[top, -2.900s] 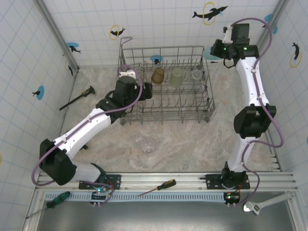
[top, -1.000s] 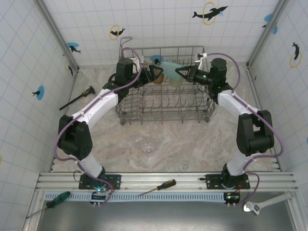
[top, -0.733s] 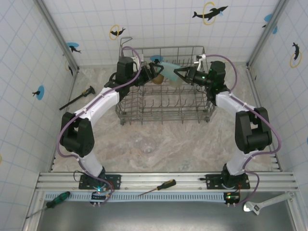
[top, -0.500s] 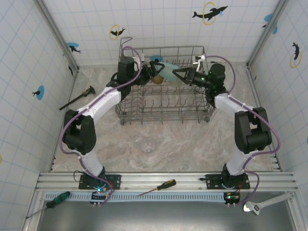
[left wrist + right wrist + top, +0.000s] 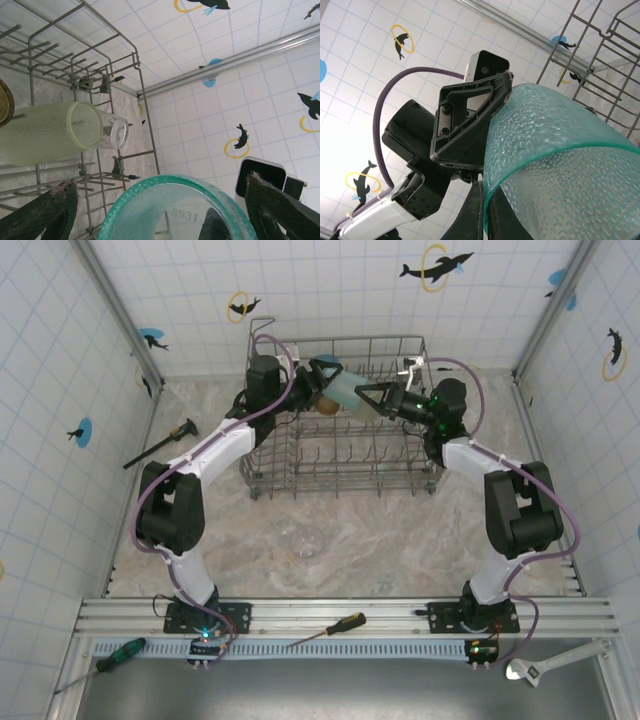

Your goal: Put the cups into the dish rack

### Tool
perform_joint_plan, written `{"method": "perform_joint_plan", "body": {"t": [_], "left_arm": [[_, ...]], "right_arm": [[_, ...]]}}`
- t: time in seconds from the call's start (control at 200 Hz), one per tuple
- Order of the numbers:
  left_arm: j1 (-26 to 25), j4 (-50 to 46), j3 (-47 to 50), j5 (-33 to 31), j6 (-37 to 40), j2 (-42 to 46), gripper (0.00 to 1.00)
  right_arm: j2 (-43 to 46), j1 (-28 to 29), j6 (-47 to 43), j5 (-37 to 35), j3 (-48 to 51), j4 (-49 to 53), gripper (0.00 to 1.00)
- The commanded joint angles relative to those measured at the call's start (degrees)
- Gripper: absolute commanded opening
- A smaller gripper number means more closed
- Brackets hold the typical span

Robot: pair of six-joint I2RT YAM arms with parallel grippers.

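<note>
One teal cup (image 5: 555, 165), pebbled; one pale green cup (image 5: 45, 132), frosted; grey wire rack (image 5: 350, 455); white wall tiles (image 5: 330, 285), black dolphin motifs (image 5: 437, 266).

Tools lying around the work cell

A green-handled screwdriver (image 5: 115, 653) and a wrench (image 5: 545, 665) are lying at the near corners, and a yellow-and-black screwdriver (image 5: 330, 628) is lying across the front rail (image 5: 400, 612). A black tool (image 5: 160, 443) is resting near the left wall, and dolphin stickers (image 5: 437, 265) are showing on the tiles
</note>
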State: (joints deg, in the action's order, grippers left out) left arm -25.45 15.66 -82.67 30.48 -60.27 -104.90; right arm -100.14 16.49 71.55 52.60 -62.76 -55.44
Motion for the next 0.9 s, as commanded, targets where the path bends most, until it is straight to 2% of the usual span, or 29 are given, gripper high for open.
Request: {"method": "perform_joint_plan", "body": {"t": [0.0, 0.14, 0.3, 0.34, 0.375, 0.425, 0.51, 0.586, 0.786, 0.896], "left_arm": [[0.4, 1.7, -0.6, 1.5, -1.1, -0.2, 0.83], [0.4, 2.4, 0.6, 2.1, -1.4, 0.5, 0.76], [0.4, 2.7, 0.8, 3.0, -1.5, 0.5, 0.52], [0.4, 2.6, 0.8, 3.1, -1.5, 0.4, 0.5], [0.4, 2.5, 0.8, 3.2, -1.5, 0.3, 0.52], [0.4, 2.4, 0.9, 3.4, -1.5, 0.3, 0.62], [0.4, 3.2, 1.4, 3.4, -1.8, 0.6, 0.67], [0.4, 3.5, 1.6, 3.4, -2.1, 0.8, 0.77], [0.4, 3.0, 2.3, 2.9, -1.7, 2.3, 0.83], [0.4, 2.8, 3.3, 2.2, -1.1, 3.6, 0.82]], "right_arm": [[-1.1, 0.3, 0.6, 0.0, 0.9, -4.6, 0.0], [-1.7, 0.4, 1.1, -0.4, 0.8, -4.8, 0.0], [-2.4, 0.4, 1.9, -0.9, 0.5, -4.9, 0.0], [-2.4, 0.4, 2.1, -1.1, 0.6, -5.0, 0.0], [-2.4, 0.4, 2.3, -1.3, 0.6, -5.2, 0.0], [-2.4, 0.4, 2.4, -1.7, 0.7, -5.6, 0.0], [-2.6, 0.5, 3.1, -2.2, 0.7, -7.0, 0.0], [-2.7, 0.6, 3.9, -2.7, 0.5, -8.1, 0.0], [-3.5, 0.5, 5.5, -4.1, -0.6, -9.8, 0.0], [-4.0, 0.5, 6.4, -4.6, -0.9, -10.3, 0.0]]}}
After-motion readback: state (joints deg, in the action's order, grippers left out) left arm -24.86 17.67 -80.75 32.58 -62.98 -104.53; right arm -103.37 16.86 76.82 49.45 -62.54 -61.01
